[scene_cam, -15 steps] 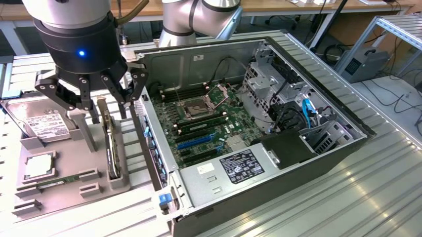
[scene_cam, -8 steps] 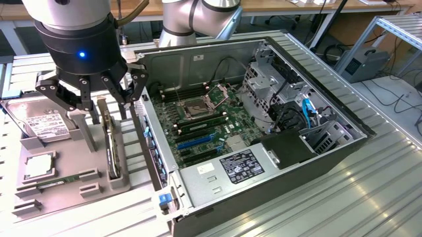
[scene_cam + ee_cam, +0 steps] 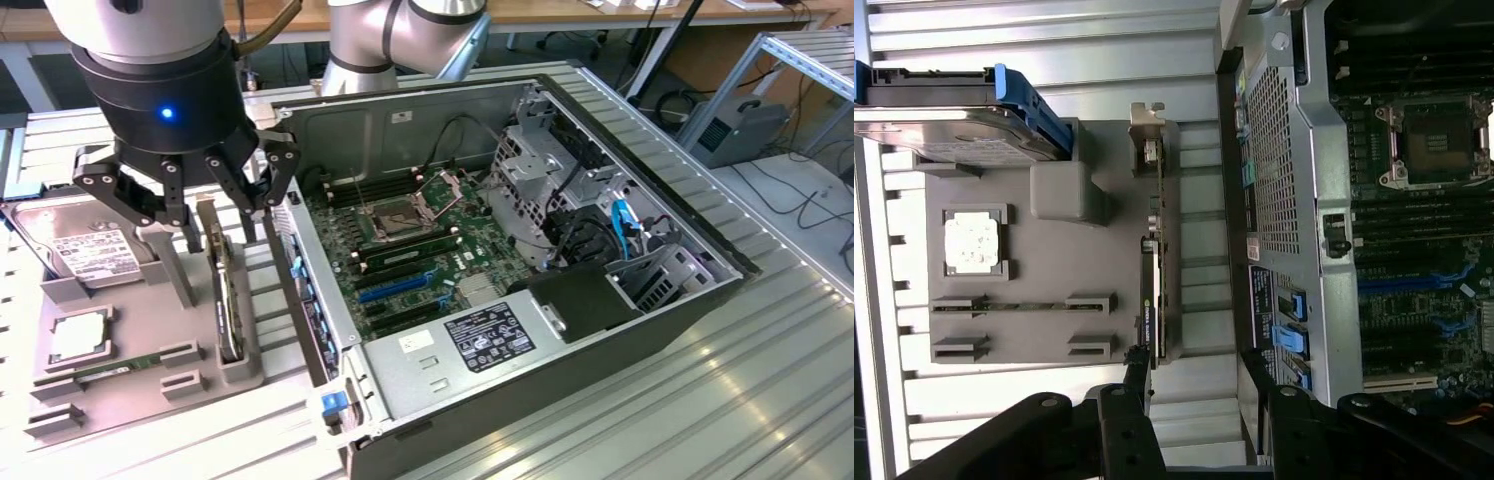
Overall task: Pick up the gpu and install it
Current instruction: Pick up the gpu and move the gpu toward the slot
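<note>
GPU (image 3: 224, 285), a thin dark circuit card with a silvery end bracket, stands on edge in a slot of the grey moulded holder tray (image 3: 134, 400), along the tray's edge nearest the open black computer case (image 3: 641, 340). Black fingers (image 3: 274, 178) hang over the card, spread wide, gripping nothing. A silver boxy hard drive (image 3: 87, 250) stands towards the tray's opposite edge.
</note>
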Action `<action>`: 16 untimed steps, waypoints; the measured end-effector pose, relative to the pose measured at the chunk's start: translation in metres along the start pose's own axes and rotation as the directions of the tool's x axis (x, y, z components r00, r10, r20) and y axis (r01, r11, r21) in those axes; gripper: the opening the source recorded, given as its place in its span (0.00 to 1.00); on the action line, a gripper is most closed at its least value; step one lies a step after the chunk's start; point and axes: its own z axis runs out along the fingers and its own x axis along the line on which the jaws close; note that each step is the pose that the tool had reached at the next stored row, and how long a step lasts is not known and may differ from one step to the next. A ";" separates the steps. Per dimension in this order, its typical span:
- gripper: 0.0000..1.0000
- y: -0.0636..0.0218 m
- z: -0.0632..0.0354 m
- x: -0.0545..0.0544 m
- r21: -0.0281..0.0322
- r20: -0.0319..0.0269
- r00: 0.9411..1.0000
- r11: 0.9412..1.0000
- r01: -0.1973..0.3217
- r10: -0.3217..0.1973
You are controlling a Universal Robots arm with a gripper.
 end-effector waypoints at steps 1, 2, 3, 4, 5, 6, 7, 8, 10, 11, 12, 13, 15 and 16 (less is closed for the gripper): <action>0.48 0.0000 0.0002 0.000 0.000 0.000 1.000 1.000 0.000 0.000; 0.48 0.0000 0.0004 0.000 0.000 0.000 1.000 1.000 0.000 0.000; 0.48 0.0000 0.0005 0.000 0.000 0.000 1.000 1.000 0.000 0.000; 0.48 -0.0001 0.0010 0.000 0.000 0.000 1.000 1.000 0.000 0.000; 0.48 -0.0001 0.0016 0.000 0.000 0.000 1.000 1.000 0.000 0.000; 0.48 -0.0001 0.0017 0.000 0.000 0.000 1.000 1.000 0.000 0.000; 0.48 -0.0001 0.0019 0.000 0.000 0.000 1.000 1.000 0.000 0.000; 0.48 -0.0001 0.0021 0.000 0.000 0.000 1.000 1.000 0.000 0.000; 0.48 -0.0001 0.0025 0.000 0.000 0.000 1.000 1.000 0.000 0.000; 0.48 -0.0001 0.0027 0.000 0.000 0.000 1.000 1.000 0.000 0.000; 0.48 -0.0001 0.0028 0.000 0.000 0.000 1.000 1.000 0.000 0.000; 0.48 -0.0001 0.0030 0.000 0.000 0.000 1.000 1.000 0.000 0.000; 0.48 -0.0002 0.0033 0.000 0.000 0.000 1.000 1.000 0.000 0.000; 0.48 -0.0002 0.0035 0.000 0.000 0.000 1.000 1.000 0.000 0.000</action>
